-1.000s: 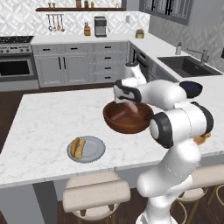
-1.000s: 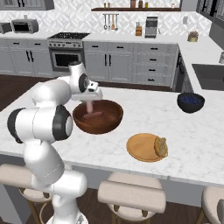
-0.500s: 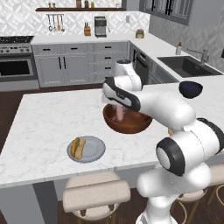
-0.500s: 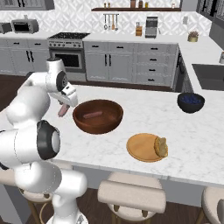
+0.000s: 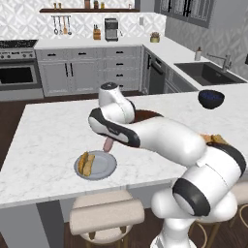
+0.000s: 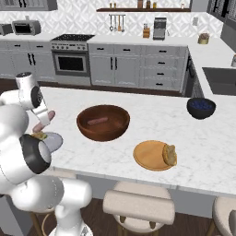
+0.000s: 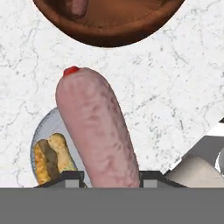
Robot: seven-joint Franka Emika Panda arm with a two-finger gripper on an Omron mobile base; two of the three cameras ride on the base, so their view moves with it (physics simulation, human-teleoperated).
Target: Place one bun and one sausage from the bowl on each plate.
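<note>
My gripper [image 7: 111,177] is shut on a pink sausage [image 7: 96,131], which hangs just above the far edge of the grey-blue plate [image 5: 104,169]. A bun [image 5: 86,163] lies on the left of that plate. In the right base view the held sausage [image 6: 44,120] is left of the dark wooden bowl [image 6: 103,134], over the grey-blue plate [image 6: 54,142]. Another sausage [image 6: 97,121] lies in the bowl. The orange-tan plate [image 6: 147,156] carries a bun [image 6: 169,154] on its right side. In the hand view the bowl [image 7: 109,35] is at the top and the bun [image 7: 52,157] at the lower left.
A small dark blue bowl [image 6: 201,107] stands at the far right of the island counter. Padded stools [image 6: 138,205] line the counter's near edge. My own arm [image 5: 160,138] stretches across the counter and hides most of the wooden bowl in the left base view.
The arm has swung left from above the wooden bowl to the grey-blue plate, carrying the sausage with it.
</note>
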